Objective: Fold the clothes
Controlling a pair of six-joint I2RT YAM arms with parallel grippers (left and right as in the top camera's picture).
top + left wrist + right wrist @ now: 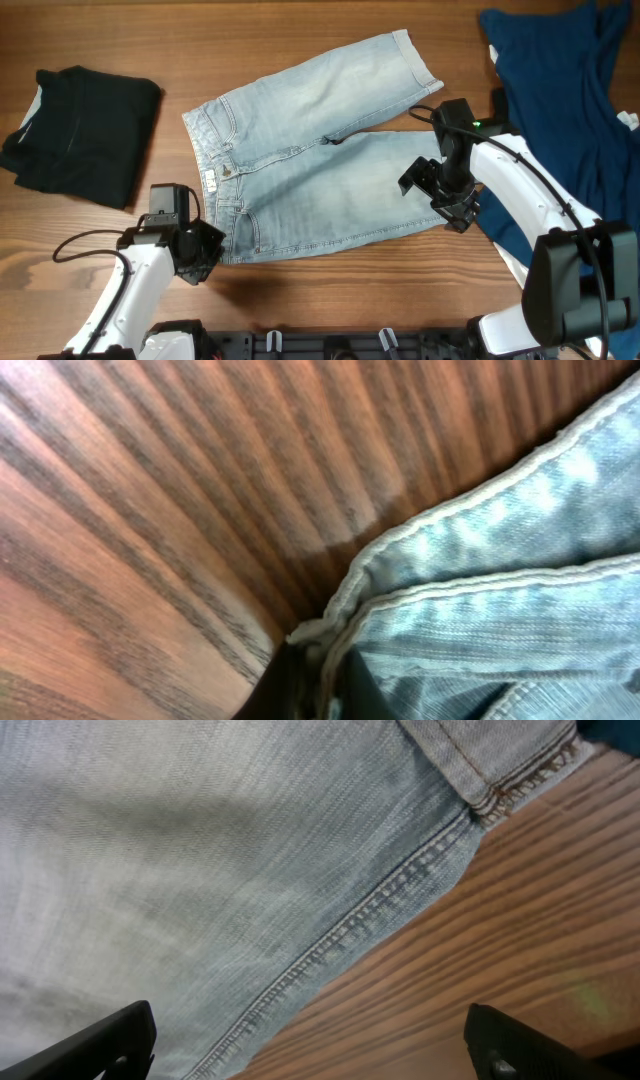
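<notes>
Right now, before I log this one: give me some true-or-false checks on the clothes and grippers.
The denim shorts lie spread on the table. True.
The black garment lies on the shorts. False: it lies apart, on the robot's left side.
The right gripper is open above a leg, near its hem. True.
The left gripper is at the navy garment. False: it is at the shorts' waistband corner; the navy garment lies at the far right.

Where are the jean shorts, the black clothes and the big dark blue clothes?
jean shorts [320,90], overhead view, middle of the upper leg.
black clothes [85,125], overhead view, middle of the pile.
dark blue clothes [565,90], overhead view, its wide middle part.
</notes>
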